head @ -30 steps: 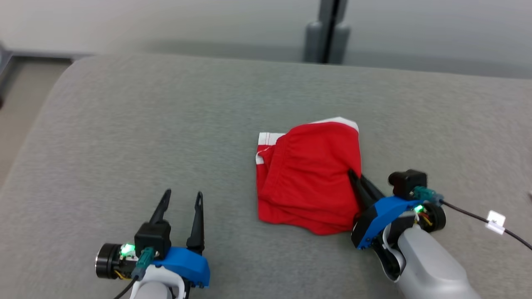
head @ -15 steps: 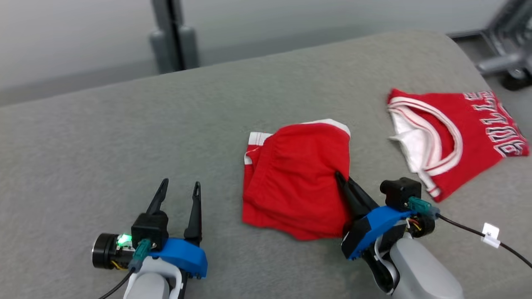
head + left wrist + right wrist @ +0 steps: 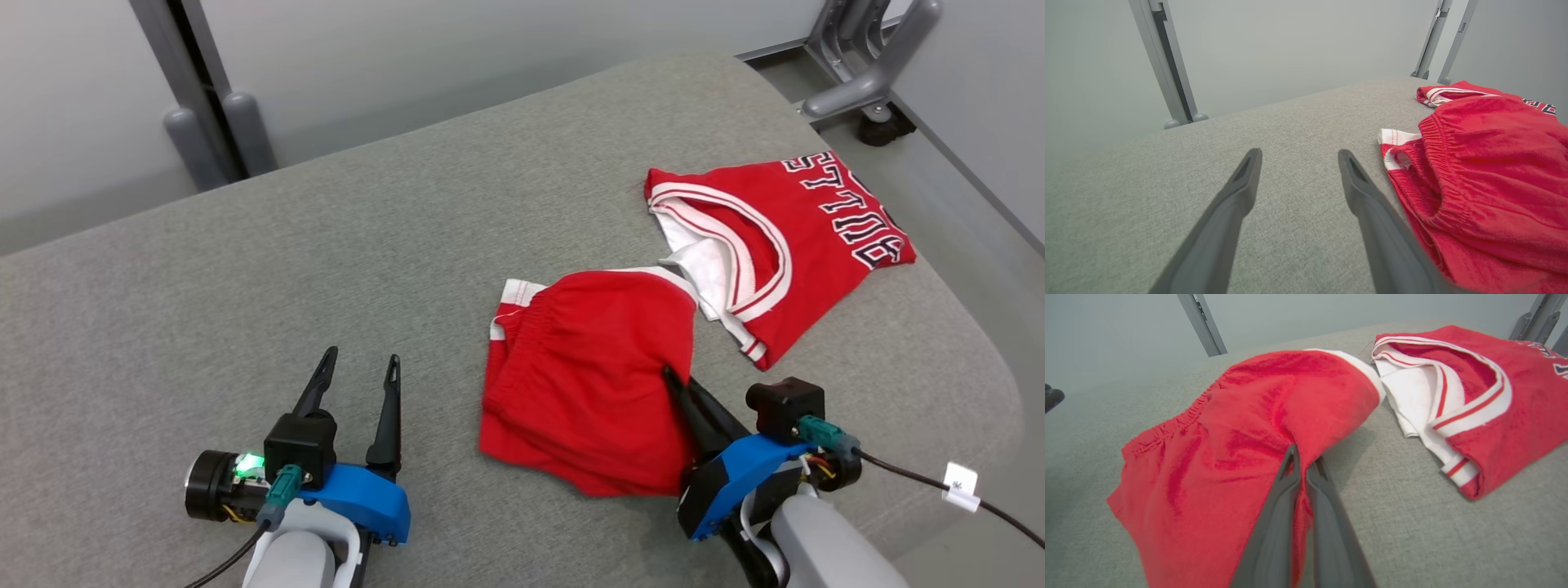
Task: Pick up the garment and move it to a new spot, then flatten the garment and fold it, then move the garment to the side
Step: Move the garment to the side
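Note:
The garment, a pair of folded red shorts [image 3: 588, 376] with white trim, lies on the grey padded table [image 3: 326, 245]. My right gripper [image 3: 671, 376] is shut on the shorts' right edge, and the cloth bulges up a little around the fingers. In the right wrist view the two fingers [image 3: 1286, 490] meet on the red fabric [image 3: 1241, 416]. My left gripper [image 3: 362, 359] rests open and holds nothing, to the left of the shorts. The left wrist view has its fingertips [image 3: 1299, 155] spread over bare table, with the shorts [image 3: 1486, 163] at the right.
A red jersey [image 3: 816, 237] with white trim and dark lettering lies at the table's far right corner, close to the shorts' upper corner. The table's rounded right edge [image 3: 980, 359] is close to my right arm. Grey metal posts [image 3: 204, 106] stand behind the table.
The head view has swung to the right, and the red jersey has come into it. My right gripper stays shut on the shorts, which now lie closer to the jersey. The left gripper stays open.

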Robot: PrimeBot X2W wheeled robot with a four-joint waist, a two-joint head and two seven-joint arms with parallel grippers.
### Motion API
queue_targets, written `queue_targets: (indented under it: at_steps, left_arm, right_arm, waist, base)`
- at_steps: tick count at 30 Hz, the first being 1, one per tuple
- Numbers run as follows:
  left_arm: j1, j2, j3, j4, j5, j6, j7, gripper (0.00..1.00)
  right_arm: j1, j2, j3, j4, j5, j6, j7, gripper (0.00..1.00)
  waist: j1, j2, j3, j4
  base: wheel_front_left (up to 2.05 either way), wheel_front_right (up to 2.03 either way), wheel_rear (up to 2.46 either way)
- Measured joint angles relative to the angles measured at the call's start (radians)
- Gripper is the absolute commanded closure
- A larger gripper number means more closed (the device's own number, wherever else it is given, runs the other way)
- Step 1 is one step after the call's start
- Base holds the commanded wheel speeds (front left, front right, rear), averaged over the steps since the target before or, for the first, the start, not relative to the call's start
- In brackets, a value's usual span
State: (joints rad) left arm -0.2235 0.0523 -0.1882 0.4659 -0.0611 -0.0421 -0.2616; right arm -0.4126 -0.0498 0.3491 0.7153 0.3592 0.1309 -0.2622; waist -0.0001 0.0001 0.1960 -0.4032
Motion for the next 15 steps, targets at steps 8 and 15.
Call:
queue_targets:
  at_steps: [8, 15]
  left_arm:
    - [-0.011, -0.001, -0.032, 0.006, 0.004, -0.012, 0.0, 0.0]
    - [-0.012, 0.0, -0.022, -0.001, 0.001, -0.01, 0.0, 0.0]
  right_arm:
    - [-0.126, -0.147, -0.124, 0.108, -0.195, 0.0, 0.03, 1.0]
    - [-0.235, -0.341, -0.244, 0.175, -0.315, 0.0, 0.105, 1.0]
  waist:
    - [0.0, 0.0001, 0.01, 0.095]
    - [0.0001, 0.0001, 0.033, 0.212]
  base:
    - [0.0, 0.0, 0.0]
    - [0.0, 0.0, 0.0]
